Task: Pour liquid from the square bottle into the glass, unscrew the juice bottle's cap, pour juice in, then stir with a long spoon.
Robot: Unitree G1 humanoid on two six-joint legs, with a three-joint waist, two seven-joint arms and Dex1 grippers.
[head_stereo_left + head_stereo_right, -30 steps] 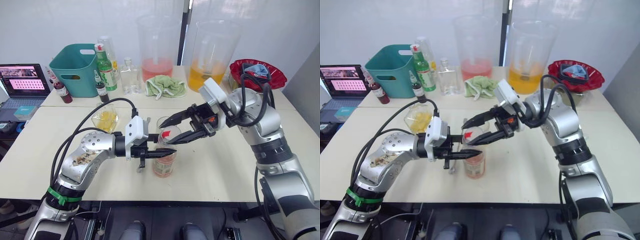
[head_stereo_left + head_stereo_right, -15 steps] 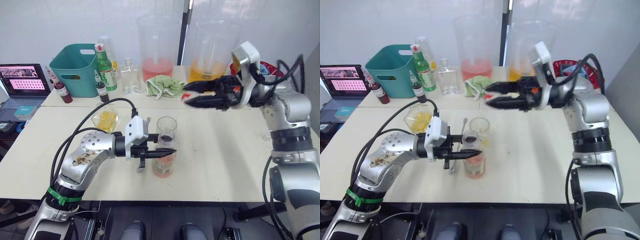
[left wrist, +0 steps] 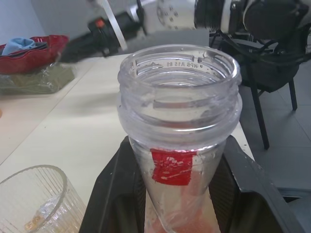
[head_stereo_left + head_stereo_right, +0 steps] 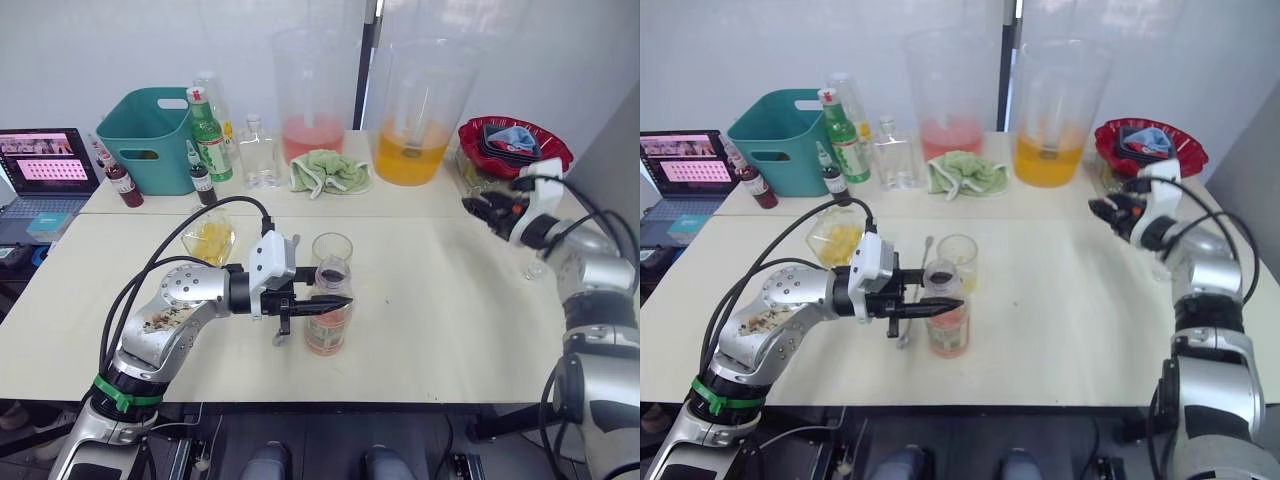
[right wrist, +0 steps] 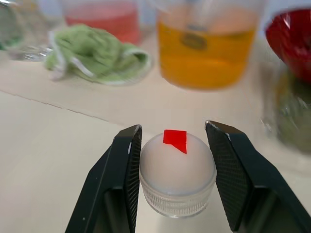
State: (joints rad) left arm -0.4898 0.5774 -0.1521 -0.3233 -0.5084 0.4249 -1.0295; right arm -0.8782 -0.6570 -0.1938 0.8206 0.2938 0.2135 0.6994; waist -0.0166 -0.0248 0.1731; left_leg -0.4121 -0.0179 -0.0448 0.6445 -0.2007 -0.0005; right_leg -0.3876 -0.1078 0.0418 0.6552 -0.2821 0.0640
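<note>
Cream tabletop (image 4: pixel 440 300), and your left gripper (image 4: pixel 325 303) clamps the open juice bottle (image 4: pixel 328 318) beside the glass (image 4: pixel 332 249) while your right gripper (image 5: pixel 175 177) holds its cap (image 5: pixel 178 167) aside: uncapping done, so you've juice-pouring and stirring left.

Juice bottle (image 3: pixel 180 141): base cut off by the left wrist view's lower edge; the left gripper's fingers (image 3: pixel 109 194) hide its lower sides. Glass (image 3: pixel 34 199): partly cut off at the same view's corner. Long spoon (image 4: pixel 908 320): largely hidden behind the left gripper (image 4: pixel 930 308). Laptop (image 4: pixel 45 165): cut off at the frame edge.
</note>
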